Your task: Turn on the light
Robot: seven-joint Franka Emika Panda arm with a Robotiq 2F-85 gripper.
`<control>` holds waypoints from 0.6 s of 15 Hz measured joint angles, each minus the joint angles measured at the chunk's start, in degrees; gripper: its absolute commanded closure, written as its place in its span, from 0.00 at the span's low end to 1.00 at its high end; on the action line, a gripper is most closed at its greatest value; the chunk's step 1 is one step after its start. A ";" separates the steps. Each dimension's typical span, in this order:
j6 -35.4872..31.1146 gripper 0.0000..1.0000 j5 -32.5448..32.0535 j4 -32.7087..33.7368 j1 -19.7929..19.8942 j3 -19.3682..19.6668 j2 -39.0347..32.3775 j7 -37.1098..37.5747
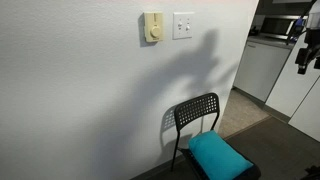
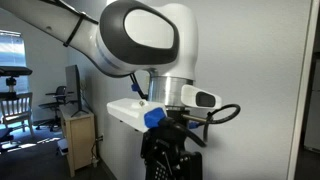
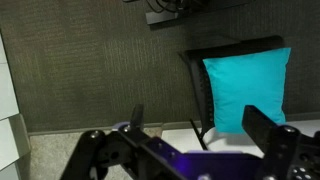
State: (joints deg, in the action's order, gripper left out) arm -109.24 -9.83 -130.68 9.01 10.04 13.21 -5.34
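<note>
1. Light switch [image 1: 183,25]: a white square plate high on the wall, just right of a beige thermostat [image 1: 152,27], the two apart
2. End effector [image 3: 195,115]: released, with its fingers [image 3: 135,122] spread wide in the wrist view and grasping nothing
3. Black chair [image 1: 197,112]: stands against the wall, below and right of the switch, with a teal cushion [image 1: 215,155] on its seat
4. White arm [image 2: 140,40]: fills the near field in an exterior view
</note>
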 measured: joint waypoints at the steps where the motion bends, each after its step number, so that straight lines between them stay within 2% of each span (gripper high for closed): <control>1: 0.00 0.00 0.00 0.00 0.00 0.00 0.00 0.06; 5: 0.00 0.00 0.06 0.01 -0.59 -0.34 -0.01 -0.73; 9: 0.05 0.00 0.85 0.56 -3.67 -1.88 -0.16 -5.52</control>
State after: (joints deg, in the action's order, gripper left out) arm -109.19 -8.98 -130.11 5.33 8.17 13.05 -10.86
